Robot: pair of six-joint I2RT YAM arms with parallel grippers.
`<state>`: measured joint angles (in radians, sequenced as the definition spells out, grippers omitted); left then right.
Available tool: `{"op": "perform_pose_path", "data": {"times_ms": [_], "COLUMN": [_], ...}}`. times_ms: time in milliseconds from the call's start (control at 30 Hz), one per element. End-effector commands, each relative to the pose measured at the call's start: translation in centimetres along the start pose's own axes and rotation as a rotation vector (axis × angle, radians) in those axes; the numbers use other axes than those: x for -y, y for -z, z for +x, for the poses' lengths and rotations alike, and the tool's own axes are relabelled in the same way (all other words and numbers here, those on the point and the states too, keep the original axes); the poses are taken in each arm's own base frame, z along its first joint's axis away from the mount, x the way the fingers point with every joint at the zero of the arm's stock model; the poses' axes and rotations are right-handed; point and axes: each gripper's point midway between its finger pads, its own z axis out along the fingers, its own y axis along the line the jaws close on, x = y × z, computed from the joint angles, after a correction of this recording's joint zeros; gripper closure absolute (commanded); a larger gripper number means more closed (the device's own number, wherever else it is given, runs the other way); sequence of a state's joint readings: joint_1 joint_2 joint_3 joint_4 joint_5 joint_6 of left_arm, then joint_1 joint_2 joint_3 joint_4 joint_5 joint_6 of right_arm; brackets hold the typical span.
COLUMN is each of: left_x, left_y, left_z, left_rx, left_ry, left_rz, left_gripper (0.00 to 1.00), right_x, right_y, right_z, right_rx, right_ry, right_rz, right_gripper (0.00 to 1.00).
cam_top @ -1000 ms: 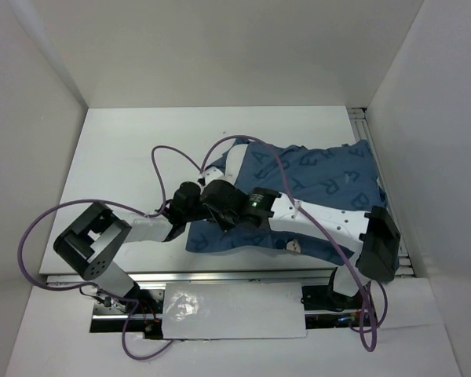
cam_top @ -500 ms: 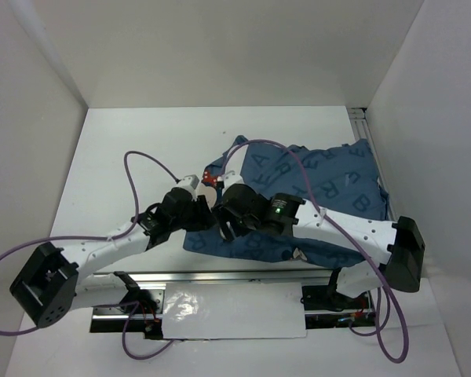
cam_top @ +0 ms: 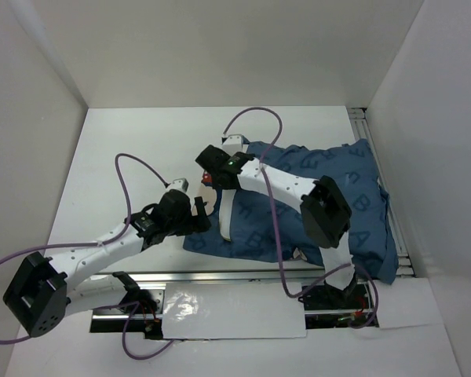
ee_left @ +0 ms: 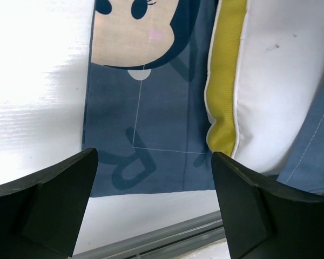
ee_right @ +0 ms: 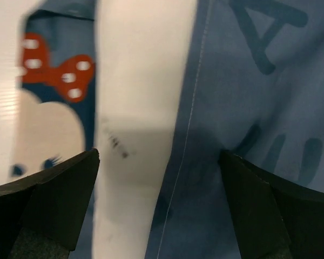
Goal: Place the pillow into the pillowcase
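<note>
My L claw (ee_left: 154, 208) & R claw (ee_right: 159, 208) both gape open, empty, above pillowcase (ee_left: 151, 118) w/ pillow (ee_left: 270, 81) edge showing, on bench (cam_top: 125, 141).

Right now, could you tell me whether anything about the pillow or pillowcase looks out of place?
Yes: the pillow is not fully in. A white strip with its yellow trim pokes out of the pillowcase at the open left end, so the opening does not cover it.
</note>
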<state>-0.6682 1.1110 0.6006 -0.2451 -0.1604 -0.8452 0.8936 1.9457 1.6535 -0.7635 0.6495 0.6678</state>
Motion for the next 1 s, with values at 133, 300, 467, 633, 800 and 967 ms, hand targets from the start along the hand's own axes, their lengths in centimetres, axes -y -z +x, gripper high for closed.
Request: {"op": "perform_pose_path", "data": {"times_ms": [133,300,467,633,800,967], "left_x": [0.0,0.4,1.0,2.6,5.1,7.5], "left_y": [0.7,0.9,1.0,1.3,0.5,-0.1], "left_z": [-1.7,-2.1,-3.4,-5.1,-6.5,-6.8], "left_rx": [0.063,0.071,0.1,0.135,0.15,0.146], "left_ry": [0.018,0.019,-0.009,-0.039,-0.104,-0.108], "left_rz": [-0.007,0.001,0.0,0.042,0.137,0.24], "left_gripper": [0.01,0.01,0.01,0.01,0.02,0.07], "right_x": [0.8,0.8,4.2,2.3,3.8,5.2], "right_y": [-3.5,-7.1,-7.6,-2.5,8.4,15.6], "right_z": [3.1,5.5,6.0,0.9,-9.2,-11.3], "right_rx": [-0.102,-0.207,-0.234,-0.07,0.273,0.391], "right_ry": [0.018,0.037,0.035,0.107,0.026,0.043], "right_rz": [0.064,0.007,0.053,-0.264,-0.581,-0.807], "right_gripper": [0.0,0.17,0.92,1.0,1.0,1.0]}}
